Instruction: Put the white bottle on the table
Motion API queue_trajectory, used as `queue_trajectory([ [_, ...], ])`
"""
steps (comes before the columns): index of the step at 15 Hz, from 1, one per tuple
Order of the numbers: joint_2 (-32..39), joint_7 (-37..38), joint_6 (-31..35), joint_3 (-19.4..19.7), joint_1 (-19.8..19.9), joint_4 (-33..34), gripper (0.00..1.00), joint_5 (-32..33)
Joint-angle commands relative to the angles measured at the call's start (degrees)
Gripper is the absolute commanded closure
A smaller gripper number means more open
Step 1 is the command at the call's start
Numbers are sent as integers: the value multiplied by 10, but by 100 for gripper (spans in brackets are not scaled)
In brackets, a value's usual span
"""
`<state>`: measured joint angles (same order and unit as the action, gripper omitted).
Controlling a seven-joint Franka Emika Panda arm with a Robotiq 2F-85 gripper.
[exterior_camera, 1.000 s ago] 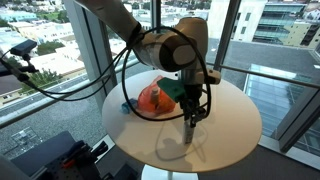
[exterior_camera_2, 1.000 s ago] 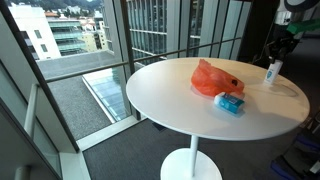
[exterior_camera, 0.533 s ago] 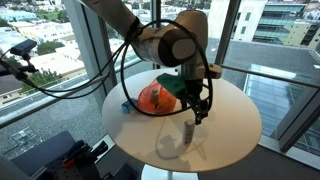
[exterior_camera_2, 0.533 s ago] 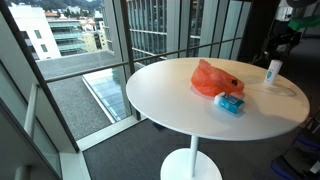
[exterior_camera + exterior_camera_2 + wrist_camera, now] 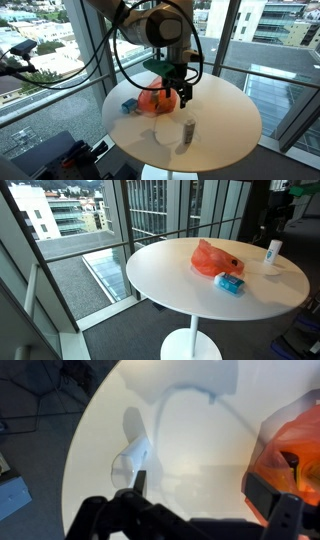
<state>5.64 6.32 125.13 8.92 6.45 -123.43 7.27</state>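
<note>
Round white table [image 5: 225, 140] fills the front of the shot, and right there near its closest edge stands the white bottle [image 5: 189, 131] – upright, on the bare tabletop, touching nothing, so to my eye the placing is done. It looks like a small plastic bottle, so I'd call it light and fairly stiff, with a smooth, likely slippery wall. It is tall for its narrow foot, so a sideways knock could tip it. If it needs taking up again, I'd close on the straight body about halfway up, below the cap, with the jaws square to it and only modest squeeze. Just behind and well above it hangs the gripper [image 5: 184, 96], clear of the bottle. The wrist view shows its dark fingers [image 5: 140, 482] spread wide with only tabletop between them – released, holding nothing. Beyond the gripper, around the middle of the table, lies a crumpled orange bag [image 5: 153, 100], soft-looking and well apart from the bottle, with a small blue object [image 5: 128, 105] beside it on the left side. Cables loop off the arm overhead. Past the table edge come the tall window panes [image 5: 95, 45], and through them the city rooftops far below.
</note>
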Motion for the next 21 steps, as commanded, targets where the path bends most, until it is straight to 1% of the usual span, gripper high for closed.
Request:
queue_trajectory([
  [1, -33, -41, -70, -26, -15, 3, 0, -14],
  [5, -73, -81, -138, -52, -35, 6, 0, -21],
  [8, -115, -122, -189, -64, -47, 7, 0, -42],
  [12, -181, -135, -249, -72, -60, 3, 0, -48],
  [17, -245, -133, -280, -76, -69, 2, 0, -47],
  [18, -249, -128, -277, -77, -70, 2, 0, -44],
  [19, -232, -117, -270, -78, -68, 6, 0, -38],
  [21, -238, -117, -271, -78, -68, 5, 0, -38],
])
